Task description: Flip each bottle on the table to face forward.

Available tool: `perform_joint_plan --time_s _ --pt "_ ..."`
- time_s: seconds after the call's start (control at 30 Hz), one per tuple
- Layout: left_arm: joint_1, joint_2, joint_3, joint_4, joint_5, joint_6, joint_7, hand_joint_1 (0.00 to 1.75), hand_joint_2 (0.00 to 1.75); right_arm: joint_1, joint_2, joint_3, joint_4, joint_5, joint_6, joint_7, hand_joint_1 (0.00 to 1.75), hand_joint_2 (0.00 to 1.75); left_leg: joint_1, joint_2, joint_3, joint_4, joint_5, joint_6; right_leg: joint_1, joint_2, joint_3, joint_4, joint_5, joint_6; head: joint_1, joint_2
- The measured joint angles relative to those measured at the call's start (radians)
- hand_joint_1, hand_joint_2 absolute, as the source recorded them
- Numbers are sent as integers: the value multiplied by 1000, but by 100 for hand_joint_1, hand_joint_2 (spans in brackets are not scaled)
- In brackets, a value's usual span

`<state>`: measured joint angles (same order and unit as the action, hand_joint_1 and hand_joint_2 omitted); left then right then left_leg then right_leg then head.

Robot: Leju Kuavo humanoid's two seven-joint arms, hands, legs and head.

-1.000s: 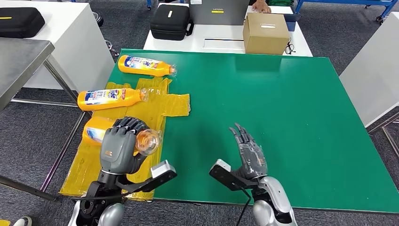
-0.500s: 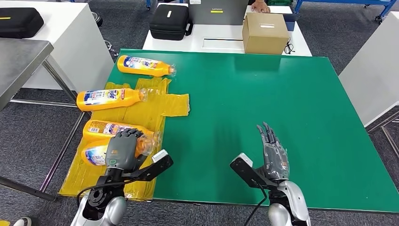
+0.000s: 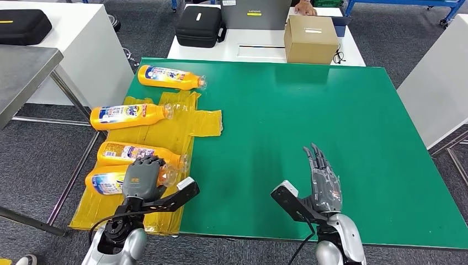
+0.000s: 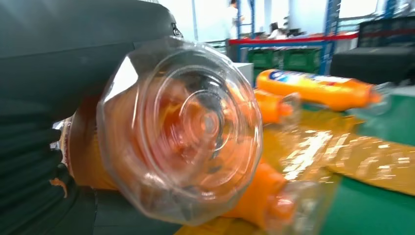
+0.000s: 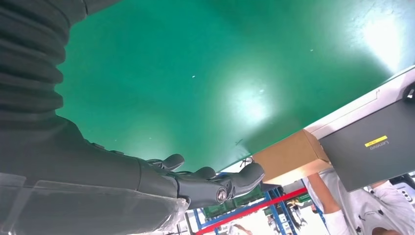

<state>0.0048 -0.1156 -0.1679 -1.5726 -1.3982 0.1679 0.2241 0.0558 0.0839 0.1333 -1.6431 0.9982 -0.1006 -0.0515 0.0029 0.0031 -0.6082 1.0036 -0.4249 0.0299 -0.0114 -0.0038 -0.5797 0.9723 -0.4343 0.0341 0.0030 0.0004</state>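
Our left hand (image 3: 142,178) clasps the orange plastic detergent bottle (image 3: 110,181) near its clear neck (light, slick, we judge), right hand (image 3: 324,182) spread empty.

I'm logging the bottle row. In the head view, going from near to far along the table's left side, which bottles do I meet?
Bottle held by the left hand → second bottle → third bottle → farthest bottle, lying on the green table.
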Motion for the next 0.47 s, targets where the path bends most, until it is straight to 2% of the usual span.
perform_joint_plan --time_s 0.03,0.17,0.47 --pt "2 0 8 5 -3 -1 8 0 175 2 0 0 -3 1 0 1 0 175 0 0 0 0 0 0 0 0 0 0 0 0 0 0" --pt "20 -1 44 17 13 42 1 0 0 12 0 0 -14 8 0 6 0 175 0 0 -1 0 0 0 0 0 -1 0 0 0 0 0" --pt "42 -12 71 -43 138 250 -155 0 0 20 0 -1 -18 14 -1 8 0 175 0 -1 -1 0 0 0 -1 0 -1 0 0 0 0 0"
